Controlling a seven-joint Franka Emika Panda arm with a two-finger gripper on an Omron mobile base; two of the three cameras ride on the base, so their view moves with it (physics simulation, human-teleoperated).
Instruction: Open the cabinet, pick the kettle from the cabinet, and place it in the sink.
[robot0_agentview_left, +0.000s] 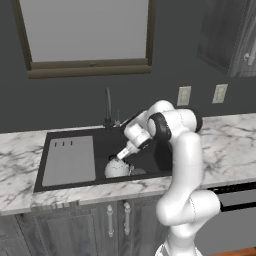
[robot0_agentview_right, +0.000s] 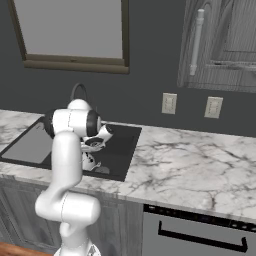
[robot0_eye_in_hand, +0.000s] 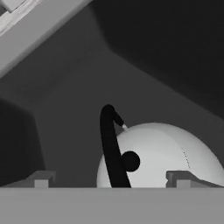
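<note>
The small squat silvery-white kettle (robot0_agentview_left: 116, 168) with its thin dark arched handle and small dark lid knob is sitting on the floor of the wide rectangular matte black sink (robot0_agentview_left: 150, 161), in the open basin just right of the flat light-grey drainboard panel (robot0_agentview_left: 69, 160). The white arm is bending down over the basin, and its two-finger gripper (robot0_agentview_left: 120, 156) is hanging directly above the kettle. In the hand view the two finger tips (robot0_eye_in_hand: 41, 179) are standing wide apart at either side, with the kettle's dome (robot0_eye_in_hand: 162, 153) and arched handle lying between and beyond them; the jaws are spread and are clamping nothing. The thin dark faucet (robot0_agentview_left: 108, 107) is rising behind the basin against the dark wall, and the sink is sitting in a white marble counter (robot0_agentview_left: 230, 145). In the right base view, the dark grey wood-grain wall cabinet (robot0_agentview_right: 220, 45) with its long light-grey bar handle (robot0_agentview_right: 197, 42) is hanging above the counter, well to the right of the sink.
</note>
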